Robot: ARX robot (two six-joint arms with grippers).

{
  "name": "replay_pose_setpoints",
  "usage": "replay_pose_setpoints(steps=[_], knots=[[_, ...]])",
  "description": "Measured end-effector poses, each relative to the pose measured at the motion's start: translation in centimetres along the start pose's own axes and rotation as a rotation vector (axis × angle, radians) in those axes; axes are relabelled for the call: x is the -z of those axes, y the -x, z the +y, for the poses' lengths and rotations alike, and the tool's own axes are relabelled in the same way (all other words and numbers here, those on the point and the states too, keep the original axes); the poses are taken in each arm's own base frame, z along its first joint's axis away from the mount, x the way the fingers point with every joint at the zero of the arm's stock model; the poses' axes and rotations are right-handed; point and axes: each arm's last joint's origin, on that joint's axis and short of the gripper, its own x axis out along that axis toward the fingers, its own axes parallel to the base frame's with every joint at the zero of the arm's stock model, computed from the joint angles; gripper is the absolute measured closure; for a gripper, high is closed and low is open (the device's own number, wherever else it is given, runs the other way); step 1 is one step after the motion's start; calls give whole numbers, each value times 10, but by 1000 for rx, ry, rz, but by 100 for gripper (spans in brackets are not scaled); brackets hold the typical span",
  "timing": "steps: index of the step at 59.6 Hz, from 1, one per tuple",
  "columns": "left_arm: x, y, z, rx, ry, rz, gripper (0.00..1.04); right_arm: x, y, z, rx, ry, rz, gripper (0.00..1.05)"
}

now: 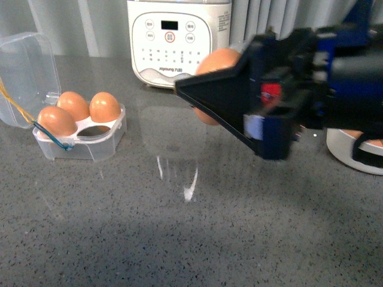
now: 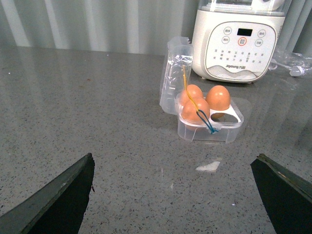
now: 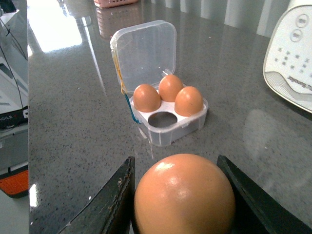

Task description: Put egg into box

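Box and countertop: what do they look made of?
Box: thin clear plastic, glossy. The background shows through its lid and walls, and the edges catch glints. Countertop: grey speckled stone or a stone-look composite, can't tell which. It looks polished, since it mirrors the white appliance and the lights.

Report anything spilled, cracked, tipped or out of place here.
Nothing stands out. The box sits level with its lid open, three eggs upright in their cups and one cup empty. The egg in the right tool looks intact. No spills on the counter.
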Motion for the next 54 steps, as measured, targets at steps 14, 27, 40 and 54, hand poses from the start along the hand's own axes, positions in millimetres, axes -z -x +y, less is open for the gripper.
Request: replay_pose_setpoints(steps=[14, 27, 40, 54], knots=[[0, 0, 0, 0, 0, 0, 7, -9, -52, -11, 4, 25, -1, 62], [0, 0, 0, 0, 0, 0, 7, -20, -93, -21, 12, 16, -21, 62], [0, 0, 0, 0, 0, 0, 7, -23, -125, -20, -7, 2, -29, 62], [0, 0, 0, 0, 0, 0, 7, -11, -152, -10, -44, -10, -2, 62]])
